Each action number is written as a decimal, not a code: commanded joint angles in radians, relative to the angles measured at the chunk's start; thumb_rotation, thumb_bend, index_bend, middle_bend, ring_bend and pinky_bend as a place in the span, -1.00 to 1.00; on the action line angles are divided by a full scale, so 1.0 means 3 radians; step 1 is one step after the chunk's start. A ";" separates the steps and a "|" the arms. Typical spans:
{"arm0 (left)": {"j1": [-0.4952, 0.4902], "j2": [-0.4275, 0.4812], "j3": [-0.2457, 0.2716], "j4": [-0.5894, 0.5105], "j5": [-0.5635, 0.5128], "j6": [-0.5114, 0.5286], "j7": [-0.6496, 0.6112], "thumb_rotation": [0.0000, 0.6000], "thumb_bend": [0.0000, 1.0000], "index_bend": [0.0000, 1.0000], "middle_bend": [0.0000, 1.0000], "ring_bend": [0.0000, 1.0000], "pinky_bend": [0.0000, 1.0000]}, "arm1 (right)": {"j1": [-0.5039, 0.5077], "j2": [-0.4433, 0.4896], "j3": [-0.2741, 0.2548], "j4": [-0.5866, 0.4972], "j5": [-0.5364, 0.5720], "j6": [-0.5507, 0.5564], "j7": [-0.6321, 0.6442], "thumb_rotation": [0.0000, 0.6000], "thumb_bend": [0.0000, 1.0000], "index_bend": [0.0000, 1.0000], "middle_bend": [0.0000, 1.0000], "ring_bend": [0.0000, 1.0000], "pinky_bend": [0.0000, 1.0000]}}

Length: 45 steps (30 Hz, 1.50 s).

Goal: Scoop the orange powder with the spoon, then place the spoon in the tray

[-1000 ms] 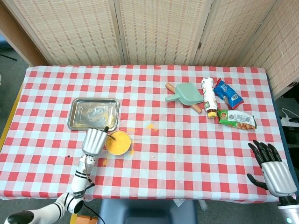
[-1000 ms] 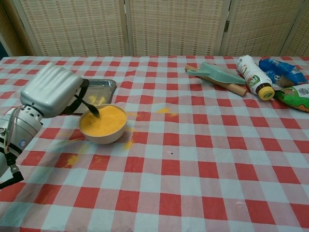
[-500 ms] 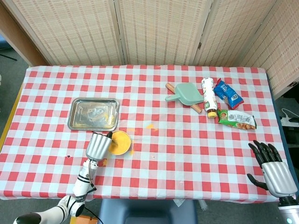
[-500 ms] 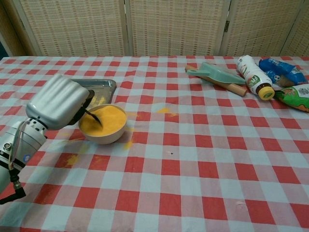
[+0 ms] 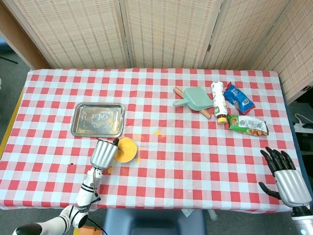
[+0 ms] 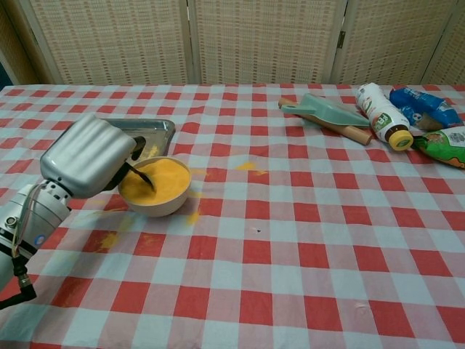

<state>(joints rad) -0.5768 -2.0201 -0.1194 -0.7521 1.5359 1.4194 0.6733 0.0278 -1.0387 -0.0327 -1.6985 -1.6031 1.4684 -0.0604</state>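
A small bowl full of orange powder sits left of the table's middle. My left hand holds a dark spoon whose tip dips into the powder at the bowl's left side. The steel tray lies just behind the bowl, with orange traces inside. My right hand hovers at the front right corner, fingers spread and holding nothing; the chest view does not show it.
Orange powder is spilled around the bowl and on the cloth. At the back right lie a green dustpan over a wooden roller, a bottle, a blue packet and a green snack bag.
My left hand has moved only a little, and the spoon tip is in the powder. Over the last half second it barely moved. The right hand stayed still.
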 commanded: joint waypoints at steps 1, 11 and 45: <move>0.0006 0.0066 -0.0003 -0.0123 -0.0030 -0.0054 0.0042 1.00 0.00 -0.76 1.00 1.00 1.00 | -0.0001 0.0002 -0.0004 0.0000 -0.0007 0.0002 0.0003 1.00 -0.64 -1.00 -1.00 -1.00 -1.00; 0.0030 0.0224 -0.0014 -0.0415 -0.0099 -0.0150 0.0233 1.00 -0.01 -0.86 1.00 1.00 1.00 | -0.0011 0.0011 -0.0003 0.0006 -0.0011 0.0021 0.0025 1.00 -0.63 -1.00 -1.00 -1.00 -1.00; -0.0654 0.1146 -0.0694 -0.2118 -0.1757 -0.1406 0.0843 1.00 -0.01 -0.33 1.00 1.00 1.00 | -0.0012 0.0025 -0.0012 0.0009 -0.0023 0.0013 0.0049 1.00 -0.63 -1.00 -1.00 -1.00 -1.00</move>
<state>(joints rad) -0.7403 -1.6747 -0.3162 -1.4020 1.0460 1.0243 0.8951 0.0242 -1.0314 -0.0367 -1.6964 -1.6109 1.4728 -0.0463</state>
